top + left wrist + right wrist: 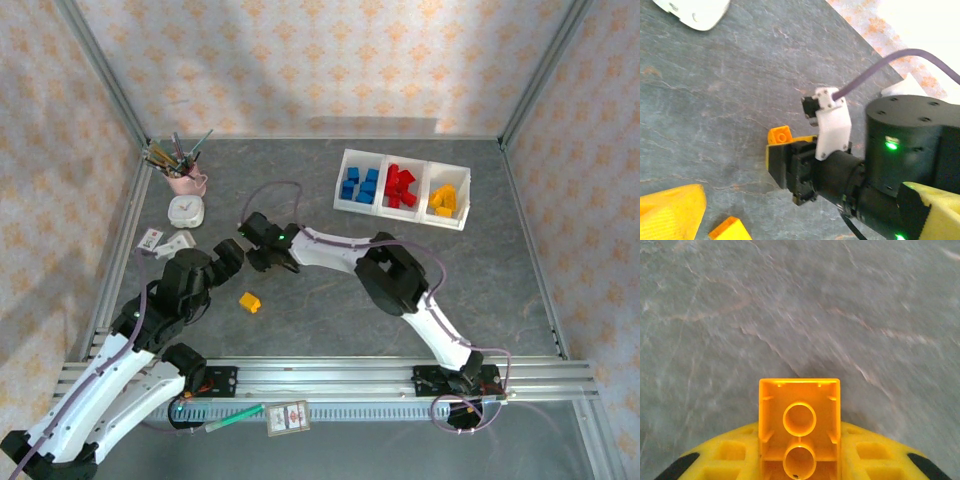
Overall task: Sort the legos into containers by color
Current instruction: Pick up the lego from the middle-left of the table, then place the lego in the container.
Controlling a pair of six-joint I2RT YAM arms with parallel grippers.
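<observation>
My right gripper (800,442) is shut on an orange lego (800,425), whose hollow underside faces the camera. In the left wrist view that same lego (779,135) peeks out beside the right gripper (782,162), low over the table. From above, the right gripper (272,258) hangs at mid-left. My left gripper (228,260) sits just left of it, open, its yellow fingers (672,210) spread wide. Another orange lego (249,301) lies loose on the table. The containers (344,165) at the back right hold blue legos (358,185), red legos (400,186) and yellow legos (445,198).
A pink cup of pens (180,178) stands at the back left, with a white timer (186,210) and small white items (165,241) in front of it. A green pen (235,416) and a card (287,417) lie on the front rail.
</observation>
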